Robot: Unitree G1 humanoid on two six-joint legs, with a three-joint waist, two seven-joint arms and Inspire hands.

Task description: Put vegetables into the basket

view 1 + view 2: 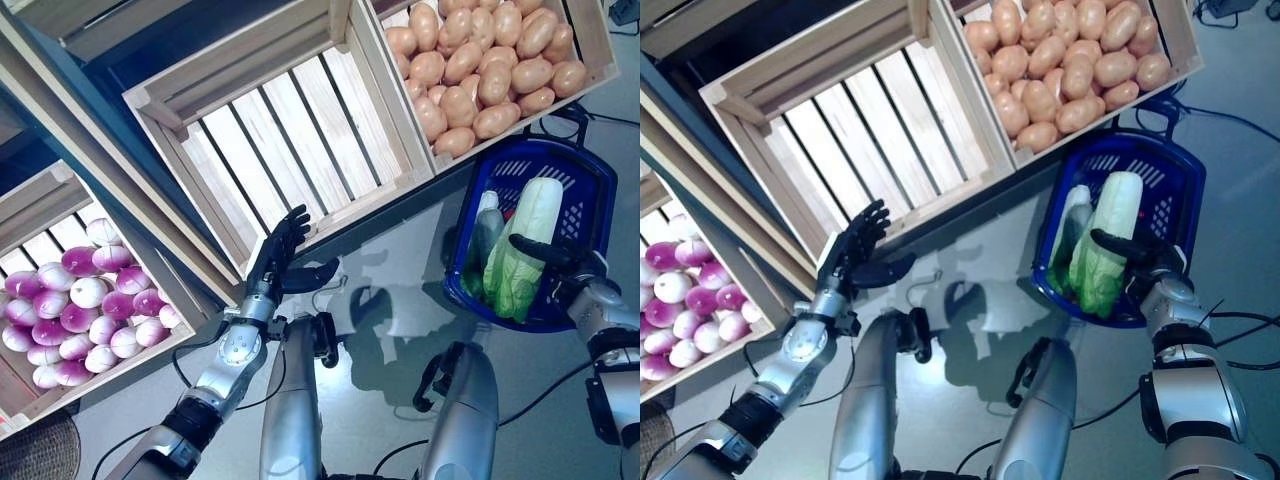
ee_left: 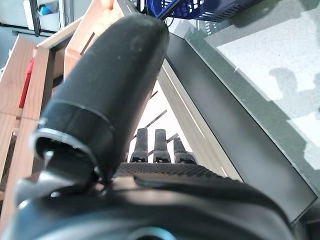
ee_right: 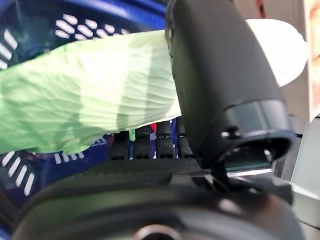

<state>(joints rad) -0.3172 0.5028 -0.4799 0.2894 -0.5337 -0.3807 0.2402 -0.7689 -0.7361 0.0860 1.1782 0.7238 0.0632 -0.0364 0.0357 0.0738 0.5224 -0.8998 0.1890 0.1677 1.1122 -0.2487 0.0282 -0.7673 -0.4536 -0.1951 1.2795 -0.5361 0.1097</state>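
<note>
Holding a napa cabbage [image 1: 528, 240] in my right hand [image 1: 562, 262], I have my thumb laid across its middle and my fingers underneath, and the hand is opening to let it go. The cabbage is long and tapering: smooth, pale, almost white at the stalk end, which points up toward the crates, and crinkled, veined light green at the leafy end, which hangs down over the near rim of the basket [image 1: 585, 185]. It lies lengthwise above the basket's inside, leaning on a second vegetable [image 1: 487, 232] already in there, a slimmer thing with a white top and darker green body; I cannot tell what kind it is.

That basket is deep blue plastic, oval, its walls pierced with rows of short slots, a dark handle folded at its far side. It sits on the smooth grey floor just below a slatted crate of pale raw wood heaped with potatoes [image 1: 480, 70], rounded and tan-skinned.

My left hand [image 1: 280, 255] hangs with fingers straight and together, thumb spread out, holding nothing, right at the front lip of the empty middle crate [image 1: 270, 130], whose bare slats show dark gaps between them. Further left, another wooden crate [image 1: 30, 215] holds turnips [image 1: 75, 310], glossy, round, white and purple. A woven round mat edge [image 1: 40, 455] shows at the lower corner.
</note>
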